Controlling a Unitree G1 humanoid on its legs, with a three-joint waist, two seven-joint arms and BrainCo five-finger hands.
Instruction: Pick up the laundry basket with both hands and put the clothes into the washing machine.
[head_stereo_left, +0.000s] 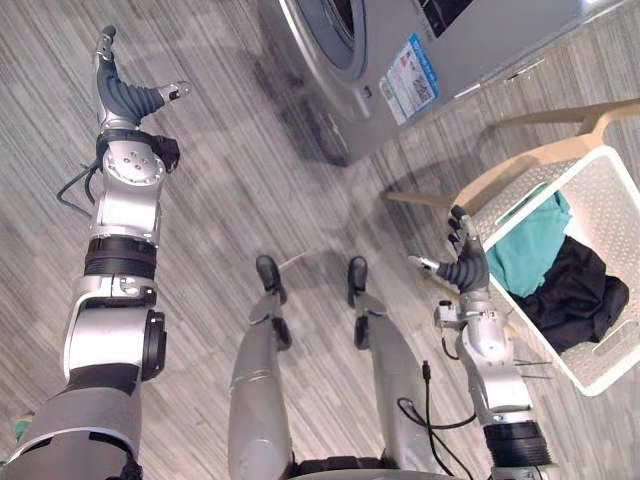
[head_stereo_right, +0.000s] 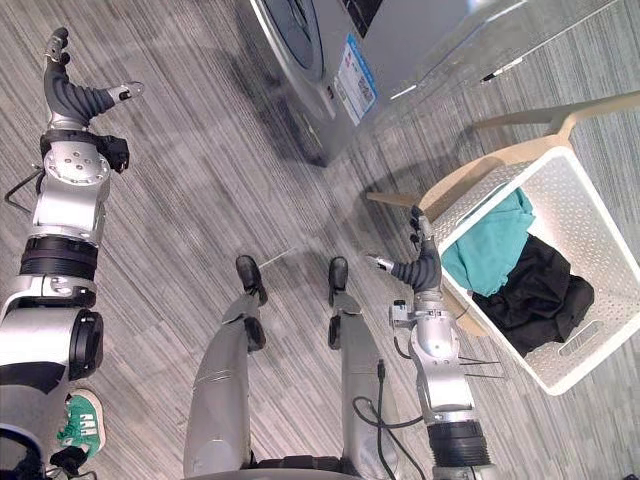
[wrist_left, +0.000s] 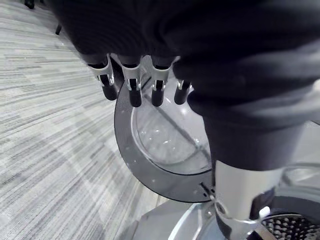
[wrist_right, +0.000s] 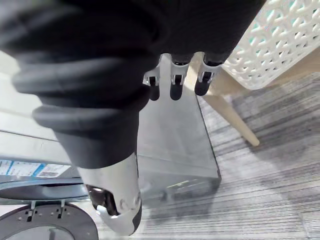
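Note:
A white perforated laundry basket (head_stereo_left: 612, 200) rests tilted on a pale wooden chair (head_stereo_left: 520, 170) at the right. In it lie a teal garment (head_stereo_left: 530, 245) and a black garment (head_stereo_left: 575, 295). My right hand (head_stereo_left: 465, 265) is open, fingers up, just beside the basket's near rim and holding nothing; its wrist view shows the basket wall (wrist_right: 280, 35) past the fingers (wrist_right: 176, 85). My left hand (head_stereo_left: 122, 92) is raised far out on the left, open and empty. The grey washing machine (head_stereo_left: 470, 40) stands ahead, and its round glass door (wrist_left: 165, 150) hangs open past the left hand's fingers (wrist_left: 135, 85).
Grey striped floor lies between the machine and the chair. A chair leg (wrist_right: 230, 115) slants down beside the machine's side panel (wrist_right: 175, 140). The drum's perforated metal (wrist_left: 295, 227) shows in the left wrist view. A person's green shoe (head_stereo_right: 80, 420) is at the lower left.

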